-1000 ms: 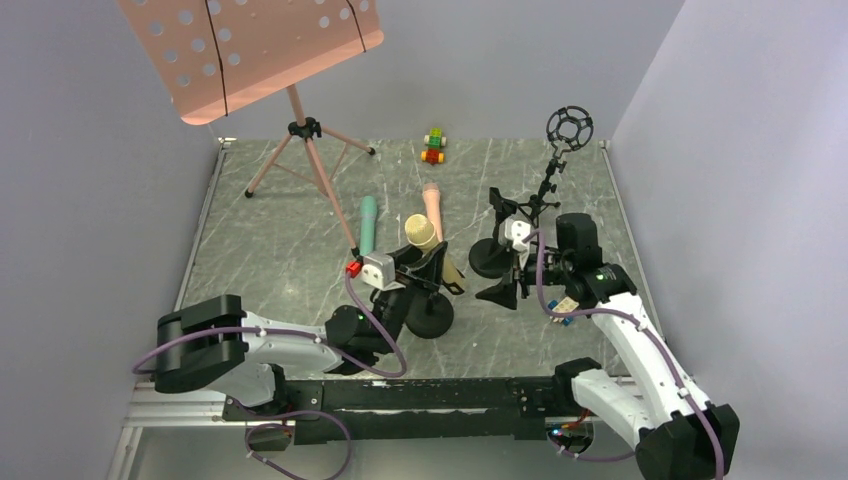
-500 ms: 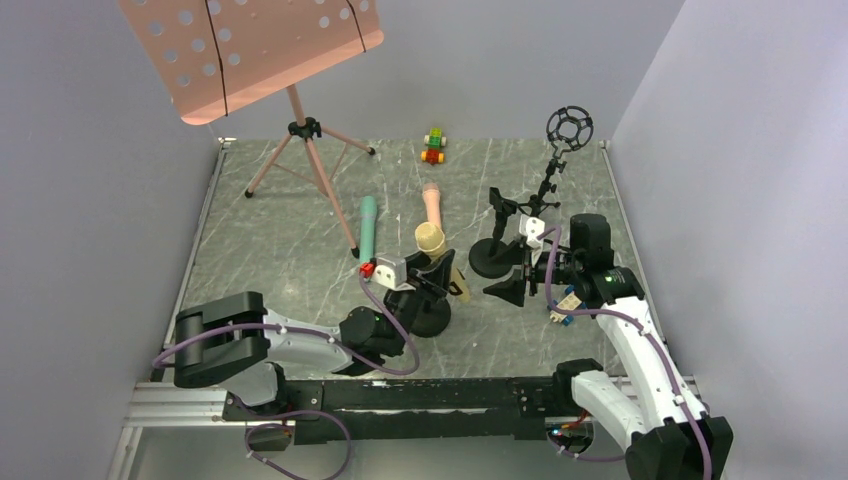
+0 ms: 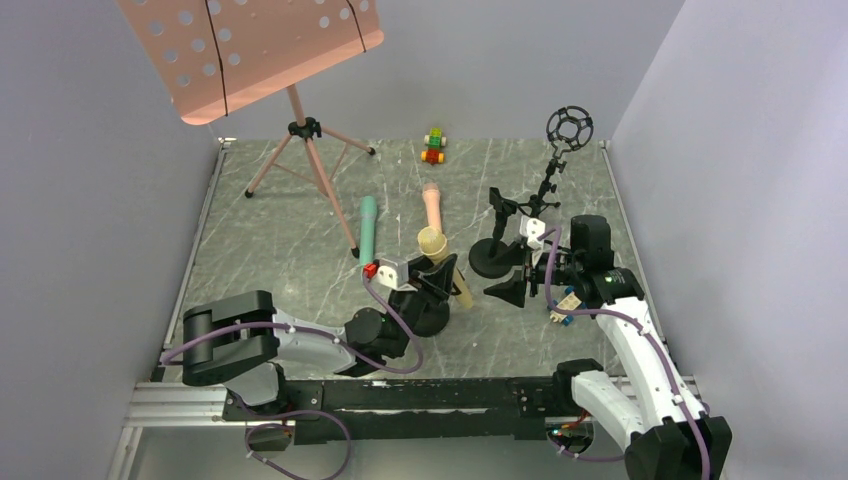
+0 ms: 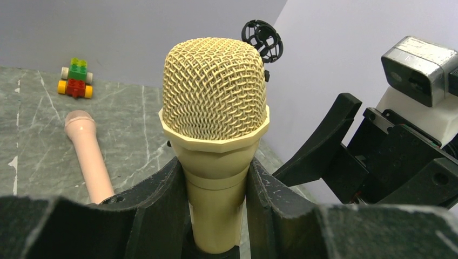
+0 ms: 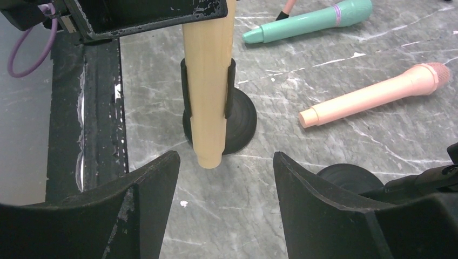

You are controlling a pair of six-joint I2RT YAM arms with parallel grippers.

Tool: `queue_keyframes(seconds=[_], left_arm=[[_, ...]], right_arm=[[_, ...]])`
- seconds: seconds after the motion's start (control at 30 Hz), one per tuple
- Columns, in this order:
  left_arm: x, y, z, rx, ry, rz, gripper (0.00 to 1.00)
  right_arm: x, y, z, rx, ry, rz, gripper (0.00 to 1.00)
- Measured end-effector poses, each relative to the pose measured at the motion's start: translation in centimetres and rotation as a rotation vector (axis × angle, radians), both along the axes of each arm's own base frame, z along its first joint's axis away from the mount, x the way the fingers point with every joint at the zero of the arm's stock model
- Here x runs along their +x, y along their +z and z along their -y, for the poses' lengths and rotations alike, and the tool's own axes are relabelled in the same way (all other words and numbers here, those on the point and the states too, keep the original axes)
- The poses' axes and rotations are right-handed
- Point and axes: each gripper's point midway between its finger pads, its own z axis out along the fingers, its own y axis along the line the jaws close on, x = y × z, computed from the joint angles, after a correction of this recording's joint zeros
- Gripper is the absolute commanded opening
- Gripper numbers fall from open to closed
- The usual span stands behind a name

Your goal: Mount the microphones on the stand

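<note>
Grey marble table (image 3: 280, 250), yellow microphone (image 4: 214, 108) pinched upright between jaws of left gripper (image 4: 214, 186)

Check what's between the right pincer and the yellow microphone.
Only bare table, per the right wrist view: the open right pincer faces the yellow microphone, clipped in its black stand, without touching.

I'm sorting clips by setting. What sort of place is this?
Probably a lab robot cell, not a music room: plain grey walls box in a marble-look table, and the props are toy-like, a pink music stand, a brick car and a pale yellow microphone.
</note>
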Motion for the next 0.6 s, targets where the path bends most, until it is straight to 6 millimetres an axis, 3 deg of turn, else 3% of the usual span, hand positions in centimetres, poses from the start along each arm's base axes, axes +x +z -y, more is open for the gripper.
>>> queue_keyframes(seconds=[0.07,0.17,0.6], left_arm=[[0.0,-0.3,-0.1,-0.001,-0.003,-0.006,0.11],[-0.1,-0.4,-0.1,0.001,-0.005,-0.01,0.43],[-0.3,-1.3,-0.2,0.096,-0.018,-0.052,0.9]], right_arm=[[0.0,0.0,0.0,0.002,0.002,-0.001,0.7],[-0.2,-0.1,0.0,0.007,0.006,-0.007,0.7],[-0.2,-0.1,0.2,0.012,0.0,-0.004,0.7]])
